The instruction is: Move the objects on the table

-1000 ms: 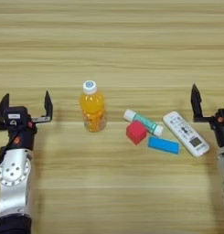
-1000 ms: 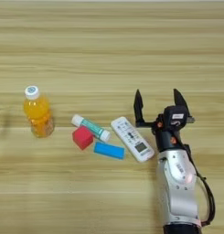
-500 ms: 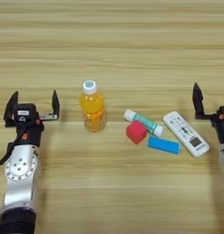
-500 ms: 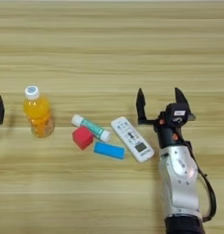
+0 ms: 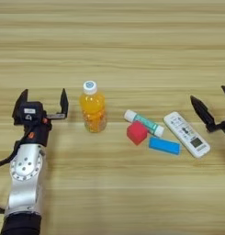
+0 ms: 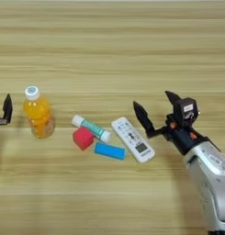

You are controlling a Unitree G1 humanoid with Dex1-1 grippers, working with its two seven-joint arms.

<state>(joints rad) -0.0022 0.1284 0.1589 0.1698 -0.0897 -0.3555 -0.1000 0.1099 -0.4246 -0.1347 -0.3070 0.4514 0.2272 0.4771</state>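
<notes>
1. The right gripper (image 6: pixel 155 112) hangs with its two black fingers spread wide and holding nothing, tipped toward the white remote control (image 6: pixel 132 139), which lies just to its left with its long axis slanting from upper left to lower right.
2. The remote sits at the right end of a tight cluster on the table (image 5: pixel 114 46): left of it the white-and-green tube (image 5: pixel 143 123), also slanted, then the red cube (image 5: pixel 137 132) touching or nearly touching the tube, and the flat blue block (image 5: pixel 164 145) just below-left of the remote.
3. Well left of the remote stands the orange-drink bottle (image 5: pixel 92 108), upright (white cap on), with the left gripper (image 5: pixel 40 102) just beyond it, fingers wide and holding nothing.
4. Judging by position, the right arm is nearer the remote; nothing stands between, though the block crowds the remote's lower-left edge.
</notes>
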